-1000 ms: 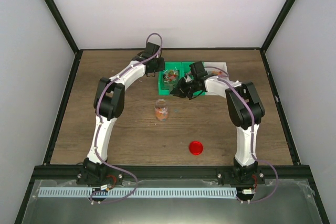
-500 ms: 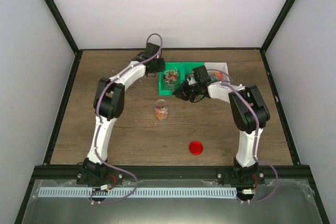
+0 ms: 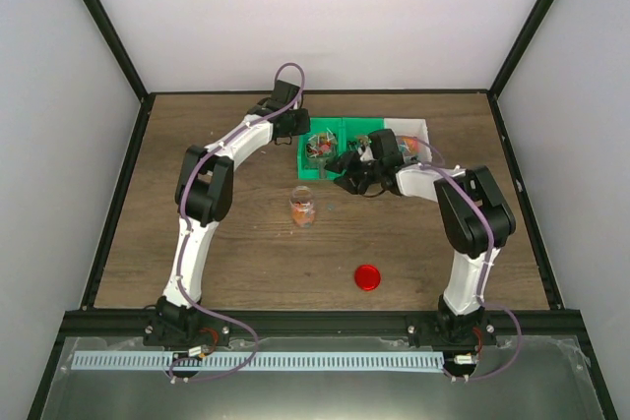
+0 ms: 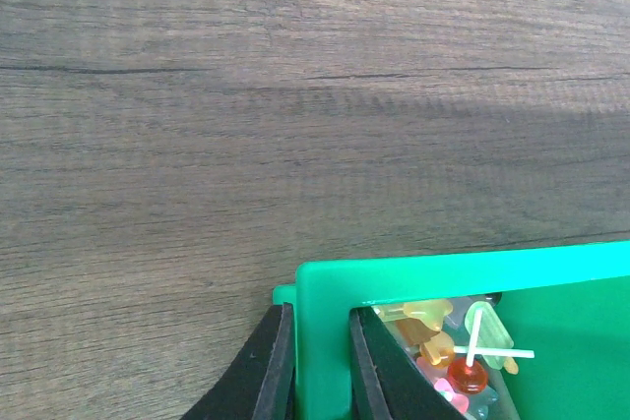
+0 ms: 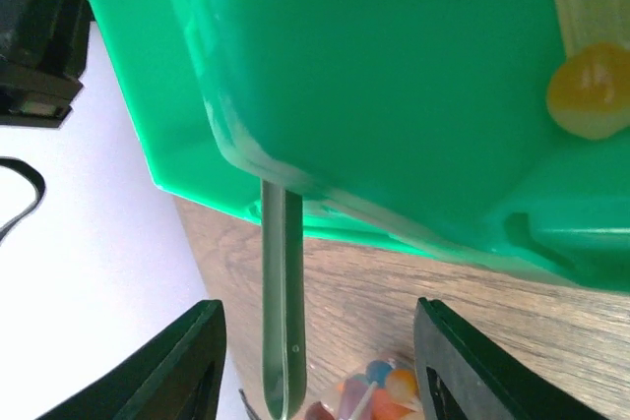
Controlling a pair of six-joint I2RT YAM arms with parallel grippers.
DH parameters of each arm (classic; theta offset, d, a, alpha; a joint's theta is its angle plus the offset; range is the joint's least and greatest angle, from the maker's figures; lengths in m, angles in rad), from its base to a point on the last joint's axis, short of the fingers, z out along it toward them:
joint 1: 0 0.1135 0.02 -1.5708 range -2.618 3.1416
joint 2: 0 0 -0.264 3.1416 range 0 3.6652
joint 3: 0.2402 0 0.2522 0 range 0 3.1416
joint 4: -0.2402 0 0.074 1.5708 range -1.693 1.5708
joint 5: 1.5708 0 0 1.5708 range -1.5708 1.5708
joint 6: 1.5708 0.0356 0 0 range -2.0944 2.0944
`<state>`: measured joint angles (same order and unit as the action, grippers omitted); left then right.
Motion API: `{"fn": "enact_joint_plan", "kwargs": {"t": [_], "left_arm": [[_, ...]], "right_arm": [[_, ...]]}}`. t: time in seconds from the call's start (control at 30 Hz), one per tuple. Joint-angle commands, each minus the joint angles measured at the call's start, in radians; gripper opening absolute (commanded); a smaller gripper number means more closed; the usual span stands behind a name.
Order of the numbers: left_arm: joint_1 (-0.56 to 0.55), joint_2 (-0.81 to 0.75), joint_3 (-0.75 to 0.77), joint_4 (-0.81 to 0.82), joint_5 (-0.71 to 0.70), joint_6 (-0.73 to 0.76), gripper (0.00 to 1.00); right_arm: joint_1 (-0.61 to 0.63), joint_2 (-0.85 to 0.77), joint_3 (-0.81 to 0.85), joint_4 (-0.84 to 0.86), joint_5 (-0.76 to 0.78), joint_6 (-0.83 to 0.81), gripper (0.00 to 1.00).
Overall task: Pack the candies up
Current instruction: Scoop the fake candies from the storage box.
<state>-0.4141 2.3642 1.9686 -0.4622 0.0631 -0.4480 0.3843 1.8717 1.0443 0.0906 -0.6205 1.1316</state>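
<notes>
1. Candies (image 4: 448, 346) lie mostly in the left compartment of the green bin (image 4: 443, 268) at the far side of the counter (image 4: 246, 95). A few orange ones also sit in the small clear jar (image 3: 302, 210), which stands near the bin's front edge without touching it.
2. My left hand (image 4: 320, 341) is pinched tight on the bin's left wall, one finger outside and one inside, with nothing else in it. I take this as bracing, so the bin does not slide or tip while the other hand works.
3. My right hand (image 5: 320, 307) hovers low at the bin's near edge with its fingers well apart and nothing gripped. The clear handle of the scoop in the bin stands between the fingers without touching either.
4. A yellow sweet on a stick (image 5: 589, 95) lies in the green compartment just ahead of that hand, and a few more sweets show low in its wrist view.
5. The red lid (image 3: 367, 276) lies well apart, toward the near side of the counter, leaving the jar uncovered. With so many sweets in the bin, I judge the packing far from done.
6. Next I should close on the scoop's handle and carry sweets to the jar. The mouth looks narrow, so a careless drop could miss it.
</notes>
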Motion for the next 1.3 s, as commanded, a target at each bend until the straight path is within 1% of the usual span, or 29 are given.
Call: {"fn": "enact_joint_plan", "kwargs": {"t": [0.0, 0.1, 0.2, 0.23, 0.3, 0.37, 0.4, 0.5, 0.57, 0.7, 0.9, 0.97, 1.2, 1.27], "left_arm": [[-0.022, 0.115, -0.094, -0.278, 0.086, -0.029, 0.11], [-0.021, 0.115, -0.093, -0.279, 0.083, -0.029, 0.12], [-0.020, 0.116, -0.092, -0.278, 0.084, -0.029, 0.12], [-0.020, 0.116, -0.091, -0.278, 0.085, -0.030, 0.12], [-0.020, 0.118, -0.090, -0.278, 0.087, -0.031, 0.12], [-0.020, 0.116, -0.092, -0.279, 0.084, -0.029, 0.12], [-0.020, 0.116, -0.092, -0.278, 0.083, -0.030, 0.12], [-0.019, 0.118, -0.091, -0.278, 0.083, -0.031, 0.12], [-0.020, 0.119, -0.090, -0.278, 0.083, -0.031, 0.12], [-0.020, 0.117, -0.091, -0.277, 0.086, -0.031, 0.12], [-0.012, 0.112, -0.092, -0.277, 0.092, -0.033, 0.12], [-0.011, 0.111, -0.092, -0.278, 0.096, -0.035, 0.12], [-0.010, 0.109, -0.095, -0.276, 0.102, -0.035, 0.12], [-0.011, 0.108, -0.098, -0.274, 0.103, -0.034, 0.12]], "right_arm": [[-0.007, -0.037, -0.040, 0.145, 0.004, 0.078, 0.56], [-0.006, -0.058, -0.103, 0.260, 0.005, 0.136, 0.60], [-0.007, -0.060, -0.188, 0.433, 0.000, 0.252, 0.60], [-0.006, -0.059, -0.206, 0.463, 0.010, 0.281, 0.60], [-0.001, -0.055, -0.203, 0.456, 0.026, 0.285, 0.60], [0.008, -0.051, -0.159, 0.381, 0.046, 0.253, 0.61], [0.010, -0.048, -0.148, 0.374, 0.049, 0.245, 0.62], [0.029, -0.033, -0.142, 0.424, 0.056, 0.279, 0.68], [0.045, -0.017, -0.130, 0.439, 0.062, 0.301, 0.68], [0.068, 0.008, -0.093, 0.397, 0.087, 0.312, 0.68], [0.087, 0.028, -0.081, 0.393, 0.111, 0.339, 0.67], [0.094, 0.034, -0.078, 0.391, 0.116, 0.348, 0.63], [0.101, 0.041, -0.076, 0.389, 0.123, 0.350, 0.41], [0.100, 0.047, -0.078, 0.396, 0.118, 0.351, 0.39]]}}
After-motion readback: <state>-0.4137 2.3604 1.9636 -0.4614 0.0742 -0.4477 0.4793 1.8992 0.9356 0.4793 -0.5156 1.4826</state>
